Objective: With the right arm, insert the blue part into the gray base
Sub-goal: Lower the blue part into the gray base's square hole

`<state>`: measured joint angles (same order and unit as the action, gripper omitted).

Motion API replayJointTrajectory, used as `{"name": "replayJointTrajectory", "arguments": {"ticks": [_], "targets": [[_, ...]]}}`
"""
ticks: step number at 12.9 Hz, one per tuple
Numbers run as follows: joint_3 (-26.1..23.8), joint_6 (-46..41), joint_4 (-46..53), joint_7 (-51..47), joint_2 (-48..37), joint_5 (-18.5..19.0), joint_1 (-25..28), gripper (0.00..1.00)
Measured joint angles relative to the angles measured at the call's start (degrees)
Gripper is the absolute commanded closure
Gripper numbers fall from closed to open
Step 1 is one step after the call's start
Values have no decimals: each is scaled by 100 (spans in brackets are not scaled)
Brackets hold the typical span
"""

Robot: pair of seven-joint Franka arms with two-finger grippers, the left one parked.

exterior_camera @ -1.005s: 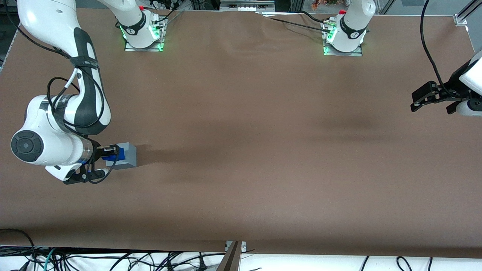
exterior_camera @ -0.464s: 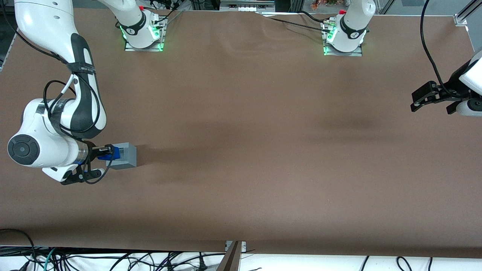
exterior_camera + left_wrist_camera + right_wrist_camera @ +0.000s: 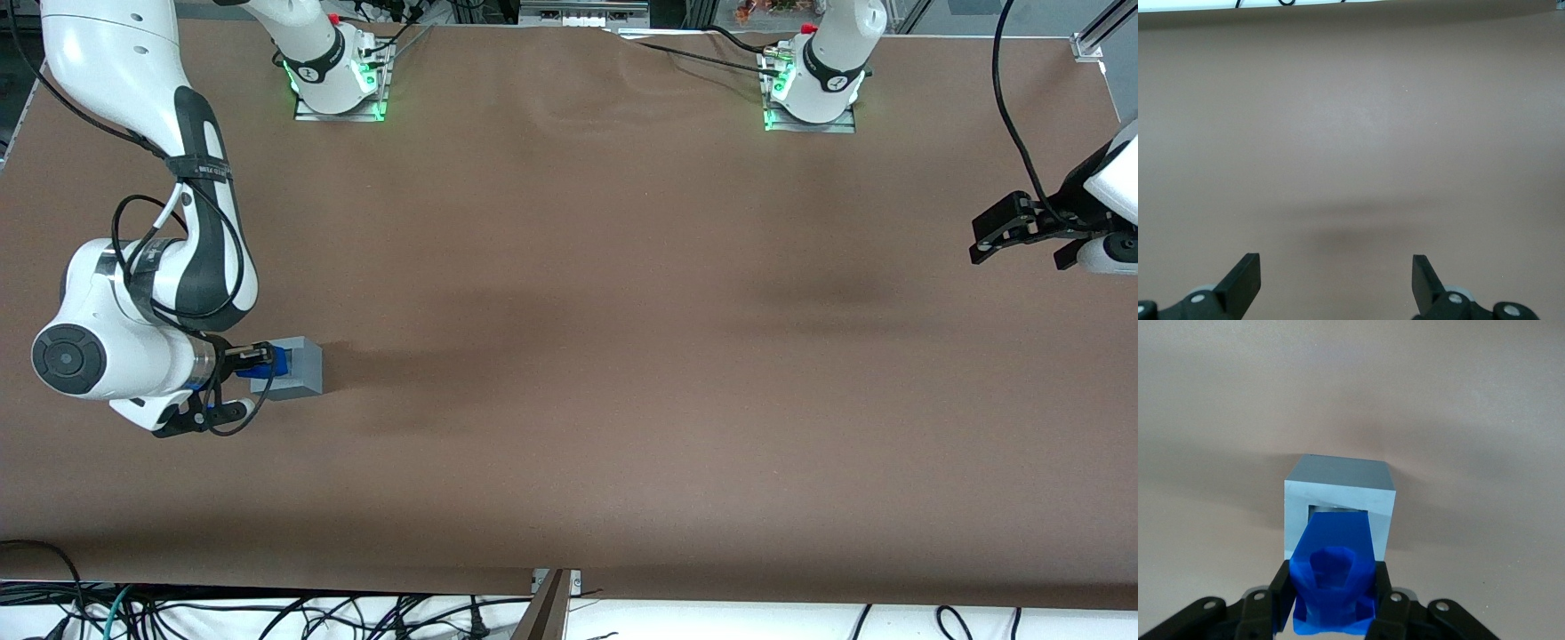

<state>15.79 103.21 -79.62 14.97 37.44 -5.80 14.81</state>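
Right wrist view shows the gripper [image 3: 1333, 603] squeezing the blue part [image 3: 1333, 577], its front end just at the square hole of the gray base [image 3: 1338, 500]. The base sits on the table [image 3: 569, 356] near the working arm's end. I think pushing in comes next, kept straight. One blue part, one base.

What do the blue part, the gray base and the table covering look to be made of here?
Blue part, held by the gripper just above the base: likely hard plastic, smooth with a slight sheen on its facets. Gray base: probably matte plastic, uniform color, crisp edges around its square socket. Table covering: brown, dull and faintly rippled, perhaps paper or cloth sheet.
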Motion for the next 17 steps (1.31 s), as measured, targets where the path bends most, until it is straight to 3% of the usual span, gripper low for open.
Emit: {"name": "replayJointTrajectory", "arguments": {"ticks": [17], "targets": [[-1,54,4,-421,35,-22,17,70]]}}
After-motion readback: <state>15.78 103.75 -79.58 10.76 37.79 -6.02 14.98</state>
